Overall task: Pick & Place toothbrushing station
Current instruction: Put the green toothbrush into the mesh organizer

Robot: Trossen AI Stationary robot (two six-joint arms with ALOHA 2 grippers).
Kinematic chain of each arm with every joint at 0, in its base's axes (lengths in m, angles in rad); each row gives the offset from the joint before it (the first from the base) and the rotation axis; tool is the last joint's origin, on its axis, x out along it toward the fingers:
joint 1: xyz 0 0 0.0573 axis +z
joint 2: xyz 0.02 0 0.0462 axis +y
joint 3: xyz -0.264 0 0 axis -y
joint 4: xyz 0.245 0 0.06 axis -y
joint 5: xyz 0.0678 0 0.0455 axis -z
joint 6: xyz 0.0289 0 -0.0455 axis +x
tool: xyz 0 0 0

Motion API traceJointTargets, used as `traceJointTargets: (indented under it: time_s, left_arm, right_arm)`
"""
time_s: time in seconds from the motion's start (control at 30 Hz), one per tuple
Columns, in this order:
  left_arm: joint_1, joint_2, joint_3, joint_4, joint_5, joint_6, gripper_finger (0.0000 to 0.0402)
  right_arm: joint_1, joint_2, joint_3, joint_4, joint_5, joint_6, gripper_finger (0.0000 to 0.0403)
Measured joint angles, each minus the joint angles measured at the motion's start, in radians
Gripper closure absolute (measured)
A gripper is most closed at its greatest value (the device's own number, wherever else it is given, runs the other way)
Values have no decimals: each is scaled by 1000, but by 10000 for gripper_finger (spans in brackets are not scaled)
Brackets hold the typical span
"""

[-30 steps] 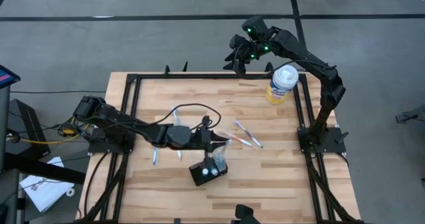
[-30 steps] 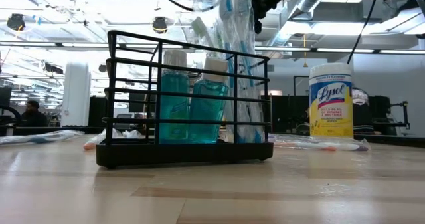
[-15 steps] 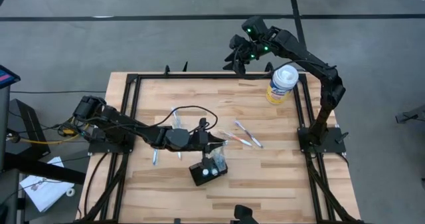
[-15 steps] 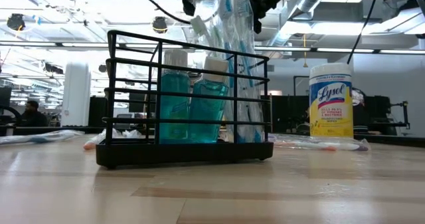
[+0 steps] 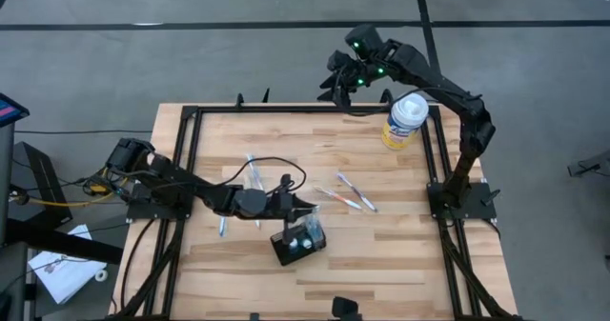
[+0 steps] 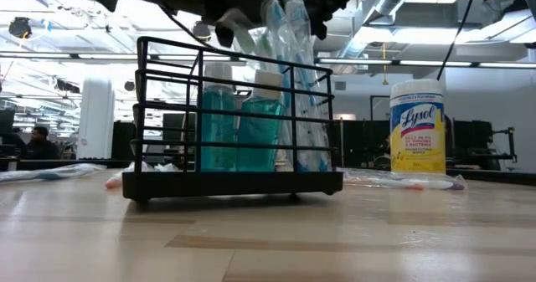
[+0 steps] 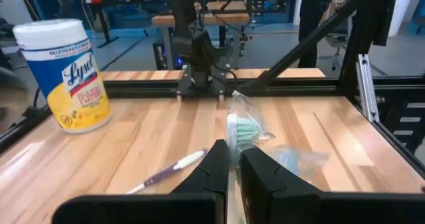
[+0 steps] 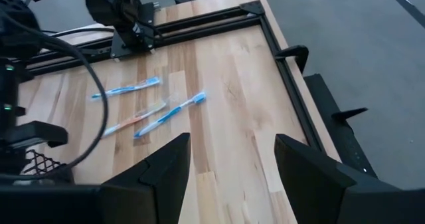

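The toothbrushing station (image 5: pixel 291 249) is a black wire holder near the table's middle. In the low view the holder (image 6: pixel 167 106) carries two teal bottles (image 6: pixel 243 135) and wrapped toothbrushes standing at its right end. My left gripper (image 5: pixel 307 210) reaches in from the table's left and hangs just over the holder, shut on a wrapped toothbrush (image 7: pixel 242 127). My right gripper (image 8: pixel 232 177) stands open and empty, high beyond the table's far edge (image 5: pixel 339 77). My left gripper pinches the clear-wrapped toothbrush between its two fingers just below its green-bristled head (image 7: pixel 239 141). The fingers (image 7: pixel 214 163) come nearly level from the table's left. The head sticks up past the fingertips; the lower part is hidden behind the fingers.
A white-and-yellow wipes canister (image 5: pixel 404 119) stands at the far right corner. Loose toothbrushes lie right of centre (image 5: pixel 349 193) and left of centre (image 5: pixel 252 172), another near the left arm (image 5: pixel 222 225). A black frame (image 5: pixel 286 110) runs around the table.
My left gripper has come down toward the holder, staying shut on the wrapped toothbrush, which has sunk lower among the others at the holder's right end. The holder has turned a little on the table. My right arm has kept still.
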Motion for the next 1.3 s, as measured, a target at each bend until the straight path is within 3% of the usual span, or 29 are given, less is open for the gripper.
traceJointTargets:
  time_s: [0.53, 0.97, 1.07, 1.3]
  left_arm:
    - [-3, 93, -22, 106, 55, -32, 395]
    - [-2, 97, -22, 127, 71, -32, 381]
    - [1, 94, -24, 129, 73, -49, 344]
    - [19, 91, -24, 128, 78, -115, 213]
  right_arm:
    - [22, 0, 0, 44, 0, 1, 194]
    - [22, 0, 0, 44, 0, 0, 194]
    - [22, 0, 0, 44, 0, 0, 194]
    - [21, 0, 0, 43, 0, 0, 194]
